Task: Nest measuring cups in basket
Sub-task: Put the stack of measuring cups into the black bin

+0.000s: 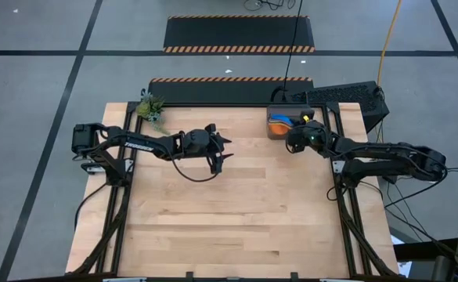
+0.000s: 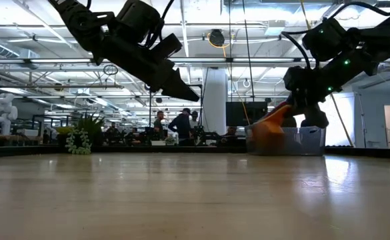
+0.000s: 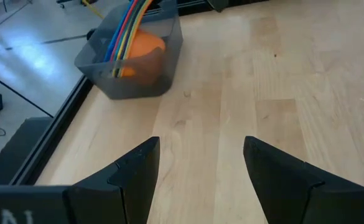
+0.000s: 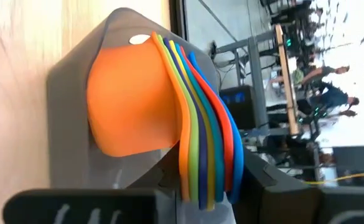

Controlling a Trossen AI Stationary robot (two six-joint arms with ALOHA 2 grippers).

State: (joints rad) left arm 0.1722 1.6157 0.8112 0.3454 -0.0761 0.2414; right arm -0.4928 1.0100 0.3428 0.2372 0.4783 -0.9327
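Already the measuring cups [image 4: 138,106] sit nested in the basket [image 1: 279,125] at the tabletop's [image 1: 236,219] far right corner, handles fanned toward the right gripper [image 1: 293,142]; its fingers' state I cannot tell. Left gripper [image 1: 225,149] hangs spread, well apart.

1. The table [image 1: 236,211] is a pale wooden top of joined planks, framed by black rails along its sides.
2. The grey basket [image 1: 279,124] sits right at the far edge, toward the right corner, flat on the wood.
3. Inside it, the nested cups [image 4: 132,106] lie stacked, orange outermost, with coloured handles fanning together over the basket's rim.
4. A small green plant [image 1: 150,108] rests at the far left corner.
5. A black keyboard [image 1: 346,95] lies beyond the far right corner, just behind the basket, off the table and below its edge.
6. The wide middle and near stretch of wood is bare, a cable loop [image 1: 193,174] hanging over it from the left arm.
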